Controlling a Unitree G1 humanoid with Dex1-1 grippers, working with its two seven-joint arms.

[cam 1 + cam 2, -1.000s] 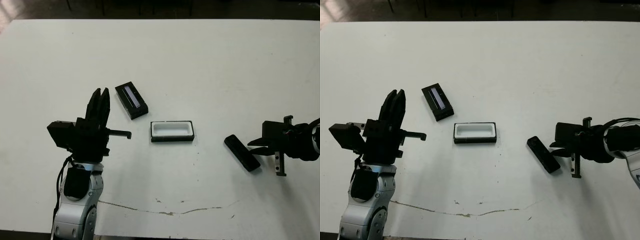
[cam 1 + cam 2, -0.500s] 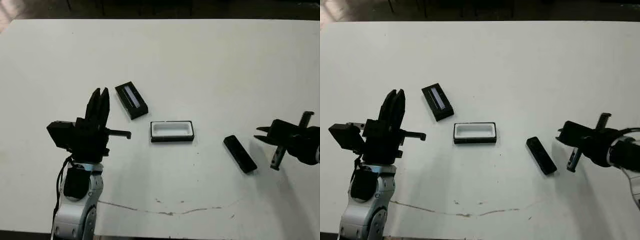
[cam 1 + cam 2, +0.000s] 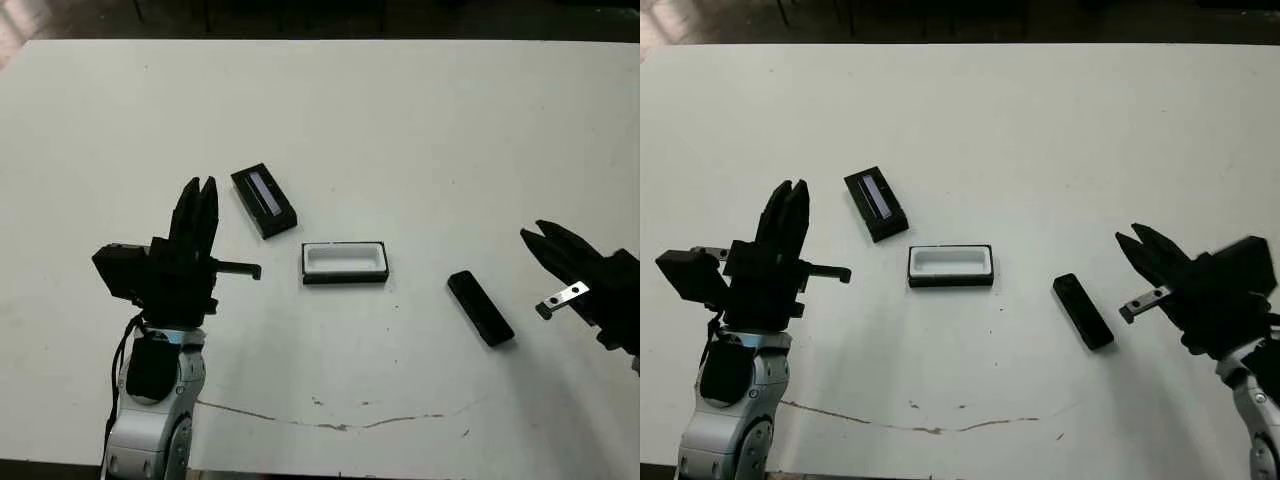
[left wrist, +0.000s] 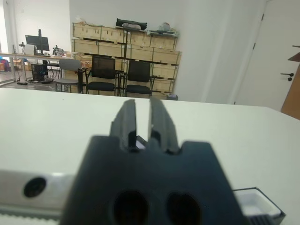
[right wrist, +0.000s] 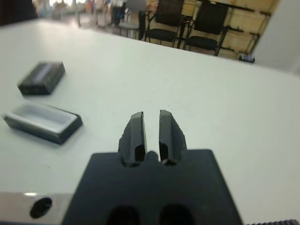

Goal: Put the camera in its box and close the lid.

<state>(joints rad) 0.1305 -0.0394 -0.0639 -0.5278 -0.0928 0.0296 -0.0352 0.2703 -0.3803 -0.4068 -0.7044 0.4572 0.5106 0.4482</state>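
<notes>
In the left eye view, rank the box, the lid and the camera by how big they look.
1. box, largest.
2. lid and camera: too alike to rank; both lie at a slant. The lid looks a little wider, the camera narrower.

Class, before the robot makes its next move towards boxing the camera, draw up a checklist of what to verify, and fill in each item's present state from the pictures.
1. Small black bar-shaped camera lying free on the white table, nothing on it: ok.
2. Shallow black box with white lining open and empty: ok.
3. Flat black lid with pale strip lying apart from the box: ok.
4. Right claw empty, beside the camera, not touching: ok.
5. Right claw wide enough to take the camera: not ok, fingers nearly together.
6. Left claw empty, away from the box: ok.
</notes>
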